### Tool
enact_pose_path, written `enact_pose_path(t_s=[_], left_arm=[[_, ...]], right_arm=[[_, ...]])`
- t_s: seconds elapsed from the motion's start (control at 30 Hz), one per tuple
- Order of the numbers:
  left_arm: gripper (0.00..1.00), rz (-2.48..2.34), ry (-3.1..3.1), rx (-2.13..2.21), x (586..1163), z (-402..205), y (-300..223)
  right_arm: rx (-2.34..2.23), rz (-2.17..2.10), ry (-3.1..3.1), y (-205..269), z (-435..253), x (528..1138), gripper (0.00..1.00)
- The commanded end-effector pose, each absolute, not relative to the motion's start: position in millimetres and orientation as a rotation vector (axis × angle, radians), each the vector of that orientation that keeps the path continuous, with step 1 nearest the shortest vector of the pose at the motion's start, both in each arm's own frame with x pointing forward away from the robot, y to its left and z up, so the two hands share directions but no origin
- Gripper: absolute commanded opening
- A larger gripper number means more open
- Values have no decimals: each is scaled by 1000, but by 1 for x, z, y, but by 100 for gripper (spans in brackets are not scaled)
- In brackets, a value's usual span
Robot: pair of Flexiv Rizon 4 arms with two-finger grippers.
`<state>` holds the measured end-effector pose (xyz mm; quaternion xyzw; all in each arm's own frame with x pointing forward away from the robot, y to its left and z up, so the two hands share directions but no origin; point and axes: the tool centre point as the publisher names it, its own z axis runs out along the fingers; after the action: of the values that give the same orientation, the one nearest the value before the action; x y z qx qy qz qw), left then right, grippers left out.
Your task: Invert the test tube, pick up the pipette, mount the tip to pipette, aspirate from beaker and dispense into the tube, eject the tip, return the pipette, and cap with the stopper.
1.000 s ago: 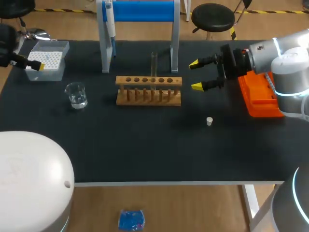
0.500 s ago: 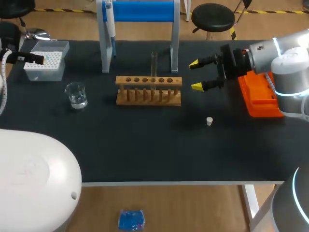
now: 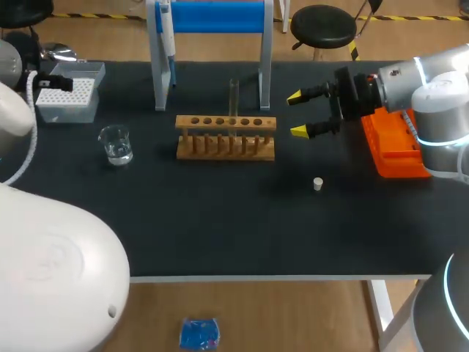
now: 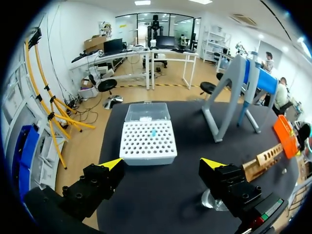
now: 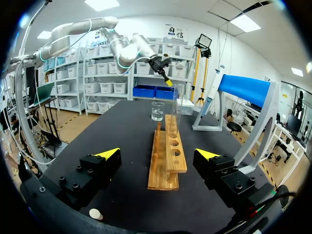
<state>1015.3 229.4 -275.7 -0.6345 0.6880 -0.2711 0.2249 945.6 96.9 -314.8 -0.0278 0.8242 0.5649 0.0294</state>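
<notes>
A clear test tube (image 3: 234,95) stands upright in the wooden rack (image 3: 226,136). My right gripper (image 3: 297,114) hangs open just right of the rack; in its wrist view the gripper (image 5: 158,153) faces the rack (image 5: 167,156) end-on, with the tube (image 5: 176,109) ahead. The pipette (image 3: 167,37) hangs on the blue stand (image 3: 212,16). A glass beaker (image 3: 116,144) sits left of the rack. The white stopper (image 3: 318,183) lies in front of my right gripper. My left gripper (image 4: 162,163) is open, with the white tip box (image 4: 147,138) ahead of it.
An orange bin (image 3: 396,147) sits under my right arm at the table's right side. The tip box (image 3: 69,92) stands at the far left corner. My left arm's white housing covers the front left of the head view.
My left gripper has moved slightly forward and right over the tip box, and its white housing fills more of the head view. The right arm has not moved.
</notes>
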Motion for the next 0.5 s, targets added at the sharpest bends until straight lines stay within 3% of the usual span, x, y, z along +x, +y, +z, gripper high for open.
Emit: enact_pose_path(t_s=[0.03,0.5], left_arm=[[100,-666,1850,-1767,1031,-279,225],[100,-670,1813,-1822,1068,-295,225]], right_arm=[[-88,1743,2543,96,-315,946,100],[-88,1743,2543,96,-315,946,100]])
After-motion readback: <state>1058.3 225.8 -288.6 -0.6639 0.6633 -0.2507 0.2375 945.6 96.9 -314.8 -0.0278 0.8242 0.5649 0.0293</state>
